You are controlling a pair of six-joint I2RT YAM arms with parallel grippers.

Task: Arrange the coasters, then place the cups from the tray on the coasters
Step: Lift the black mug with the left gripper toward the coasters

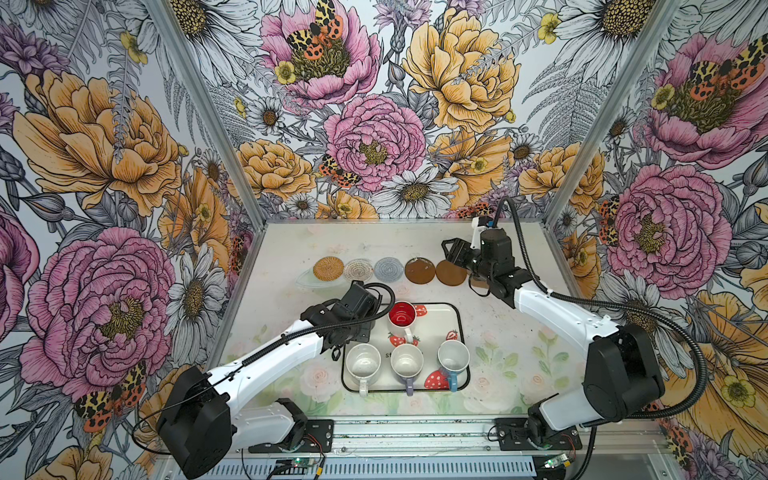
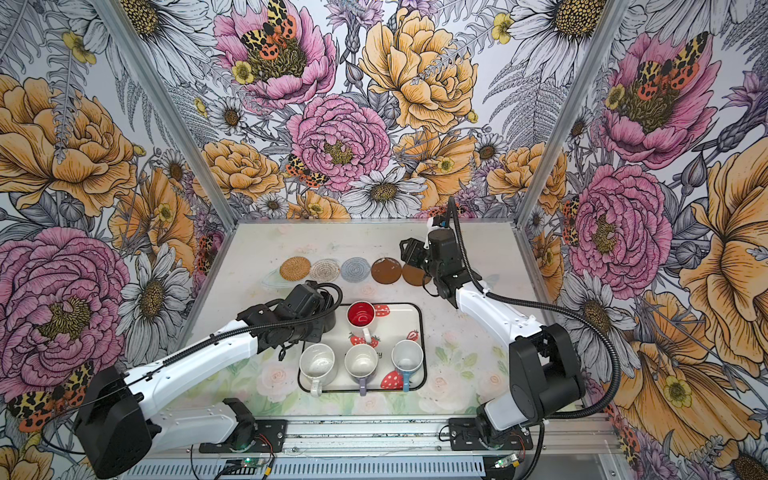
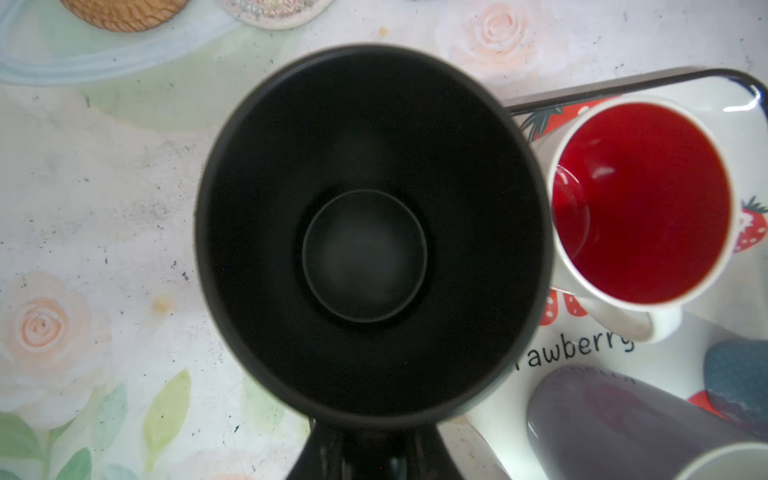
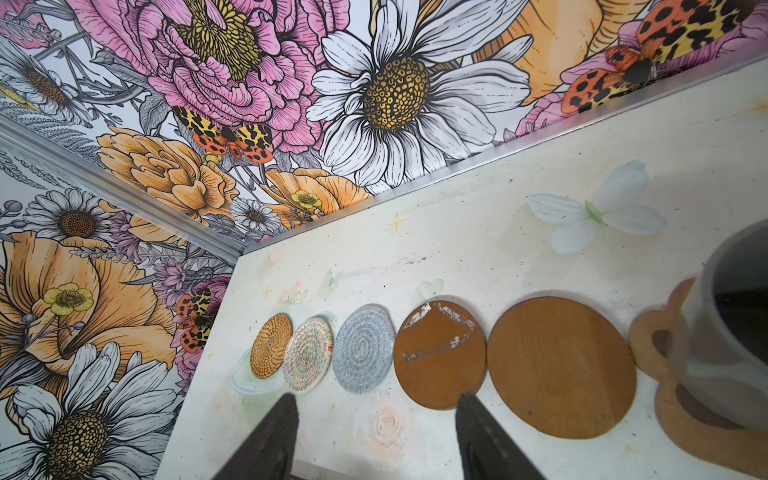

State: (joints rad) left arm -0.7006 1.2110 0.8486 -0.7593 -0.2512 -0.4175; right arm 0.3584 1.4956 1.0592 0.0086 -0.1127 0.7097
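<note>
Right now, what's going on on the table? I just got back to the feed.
The left gripper is shut on the black mug, holding it at the tray's far left corner. The right gripper hangs open and empty by the row of round coasters. The grey mug already sits on the paw-shaped coaster at that row's right end. Four mugs stand on the tray: red-inside mug, all-white mug, lilac mug, light blue mug.

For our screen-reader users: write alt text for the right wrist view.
Six coasters lie in a row on the table: tan rattan, cream woven, grey-blue woven, scuffed brown, plain brown, and a paw-shaped one with a grey mug standing on it at the frame's edge. The right gripper, open and empty, shows in the foreground.
</note>
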